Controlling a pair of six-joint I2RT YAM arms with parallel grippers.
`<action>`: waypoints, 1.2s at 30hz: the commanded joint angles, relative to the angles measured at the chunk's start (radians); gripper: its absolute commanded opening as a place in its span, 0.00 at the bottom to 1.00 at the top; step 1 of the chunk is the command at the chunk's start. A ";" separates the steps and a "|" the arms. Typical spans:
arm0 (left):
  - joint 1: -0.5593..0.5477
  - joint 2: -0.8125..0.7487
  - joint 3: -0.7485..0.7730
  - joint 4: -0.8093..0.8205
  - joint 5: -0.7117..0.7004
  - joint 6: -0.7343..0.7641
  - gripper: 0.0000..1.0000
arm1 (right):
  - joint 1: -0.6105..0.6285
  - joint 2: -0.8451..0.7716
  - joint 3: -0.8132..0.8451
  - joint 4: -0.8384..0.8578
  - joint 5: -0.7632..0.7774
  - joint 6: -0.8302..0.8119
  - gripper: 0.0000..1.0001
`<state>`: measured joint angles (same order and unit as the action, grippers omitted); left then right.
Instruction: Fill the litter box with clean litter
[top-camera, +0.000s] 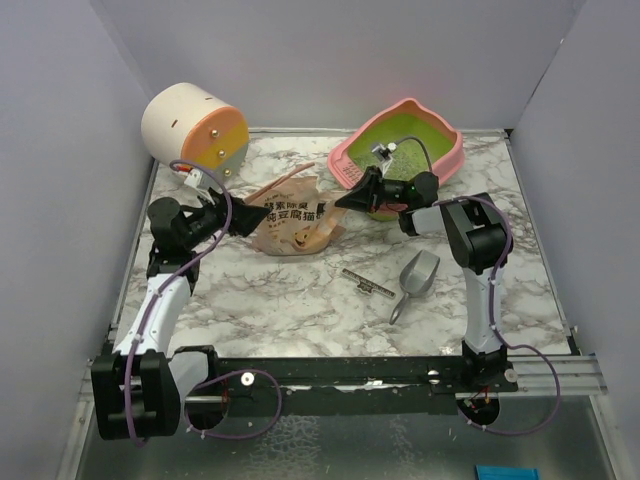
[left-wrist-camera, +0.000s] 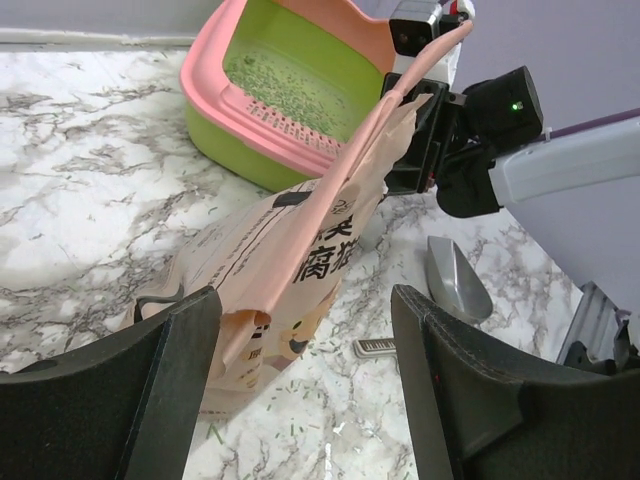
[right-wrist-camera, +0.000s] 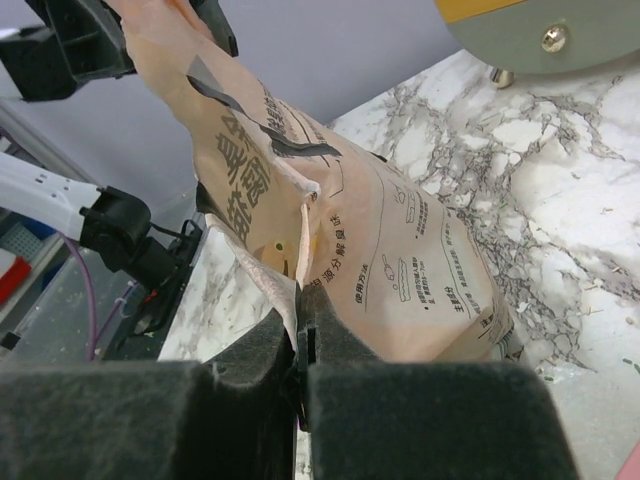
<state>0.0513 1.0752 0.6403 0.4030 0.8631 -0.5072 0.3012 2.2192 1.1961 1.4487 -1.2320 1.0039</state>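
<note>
right hand (right-wrist-camera: 302, 335) on bag (right-wrist-camera: 385, 250) (wrist view)

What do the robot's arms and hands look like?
The left arm and right arm have pale grey-white links with black joints and stand on a black base rail. Purple cables loop along them. The left hand and right hand are black, each with two broad wedge-shaped fingers. A small green light glows on the right wrist.

The marbled desk (top-camera: 300, 305) carries a pink litter box (top-camera: 447, 150) upper right, a cream-and-orange cylinder (top-camera: 190, 125) upper left, a peach bag (top-camera: 295, 230) at centre, and a grey scoop (top-camera: 416, 274) and small strip (top-camera: 368, 284) right of centre.
</note>
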 joint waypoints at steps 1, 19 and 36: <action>0.002 -0.034 -0.073 0.187 -0.090 -0.046 0.71 | -0.006 -0.038 -0.011 0.252 0.049 0.071 0.01; 0.021 0.519 -0.002 1.064 0.224 -0.652 0.00 | -0.010 -0.031 -0.024 0.321 0.039 0.174 0.01; 0.073 0.502 0.484 -0.951 -0.049 0.321 0.00 | -0.027 -0.384 -0.227 -0.400 0.200 0.088 0.01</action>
<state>0.1452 1.5799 0.9894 0.2657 1.0664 -0.7345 0.2913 1.8870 0.9207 1.2179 -1.0695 1.0973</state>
